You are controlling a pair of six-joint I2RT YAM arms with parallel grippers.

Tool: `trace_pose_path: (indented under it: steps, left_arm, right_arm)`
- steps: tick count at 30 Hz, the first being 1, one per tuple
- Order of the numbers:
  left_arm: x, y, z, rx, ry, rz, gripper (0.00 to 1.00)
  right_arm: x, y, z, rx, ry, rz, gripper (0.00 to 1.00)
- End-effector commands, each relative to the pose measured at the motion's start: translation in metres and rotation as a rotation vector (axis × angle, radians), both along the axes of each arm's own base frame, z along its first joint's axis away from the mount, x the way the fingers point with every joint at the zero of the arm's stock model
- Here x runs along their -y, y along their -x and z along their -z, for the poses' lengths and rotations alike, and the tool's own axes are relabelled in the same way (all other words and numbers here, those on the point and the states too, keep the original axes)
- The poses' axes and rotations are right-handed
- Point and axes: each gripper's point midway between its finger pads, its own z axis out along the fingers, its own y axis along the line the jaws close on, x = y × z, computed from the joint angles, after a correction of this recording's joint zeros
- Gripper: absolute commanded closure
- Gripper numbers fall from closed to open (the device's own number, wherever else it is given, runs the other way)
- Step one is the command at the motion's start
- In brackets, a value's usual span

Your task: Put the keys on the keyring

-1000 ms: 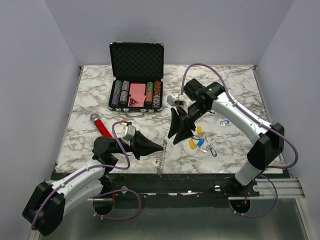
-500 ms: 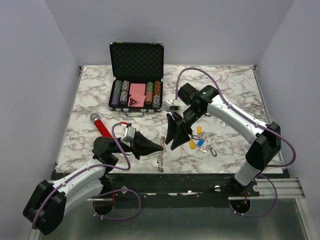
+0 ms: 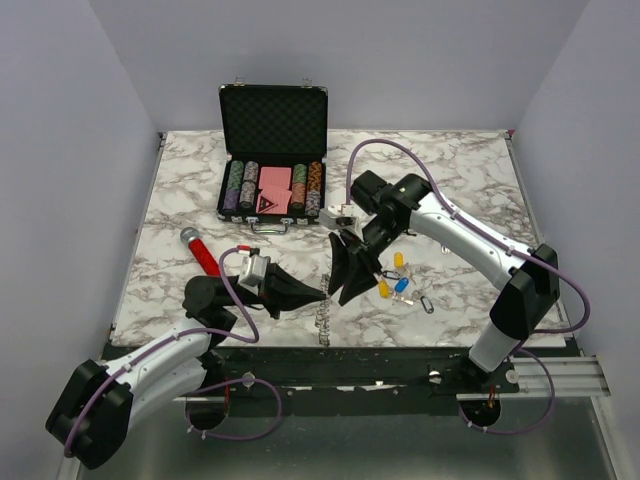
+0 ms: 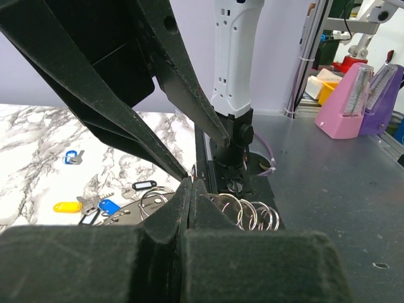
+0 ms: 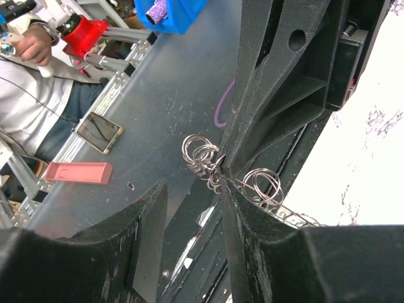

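Observation:
The keyring (image 3: 322, 322), a chain of silvery metal rings, hangs from my left gripper (image 3: 324, 295) at the table's front edge. The left jaws are shut on it; its rings (image 4: 254, 214) show just past the left gripper (image 4: 191, 183). My right gripper (image 3: 348, 280) is open and points nearly level right beside the left gripper's tip. In the right wrist view the rings (image 5: 201, 153) lie just beyond my right gripper (image 5: 191, 184), whose right finger nearly touches the left gripper's tip. The keys (image 3: 398, 284), with yellow, blue and black heads, lie on the marble right of the grippers; yellow (image 4: 66, 206) and blue (image 4: 107, 206) ones show.
An open black case (image 3: 272, 122) of poker chips stands at the back middle. A red-handled tool (image 3: 203, 254) lies at the left, near my left arm. The table's front edge (image 3: 400, 346) runs just below the grippers.
My right gripper has moved left and toward the front edge, closing in on the left gripper's tip. The left gripper has held its place with the keyring.

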Motion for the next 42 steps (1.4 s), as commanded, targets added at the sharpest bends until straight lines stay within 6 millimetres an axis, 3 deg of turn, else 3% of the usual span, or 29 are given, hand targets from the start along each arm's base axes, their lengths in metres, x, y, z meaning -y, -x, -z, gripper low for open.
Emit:
trace_pose_path:
  steps: [1, 13, 21, 32, 42]
  left_arm:
    - [-0.002, 0.002, -0.013, 0.054, 0.047, -0.002, 1.00]
    - [0.000, -0.003, -0.009, 0.033, 0.050, -0.008, 1.00]
    - [0.000, -0.005, -0.009, 0.040, 0.050, -0.025, 1.00]
    - [0.000, -0.007, -0.010, 0.040, 0.047, -0.042, 1.00]
    - [-0.002, -0.010, -0.005, 0.036, 0.028, -0.074, 1.00]
  right_arm:
    - [0.003, 0.013, -0.004, -0.076, 0.018, -0.021, 0.53]
    - [0.003, 0.018, -0.007, -0.066, 0.007, -0.033, 0.60]
    - [0.004, 0.019, -0.006, -0.059, 0.009, -0.036, 0.73]
    - [0.001, 0.017, -0.002, -0.048, 0.024, -0.034, 0.73]
    - [-0.006, 0.008, 0.005, -0.053, 0.074, 0.003, 0.89]
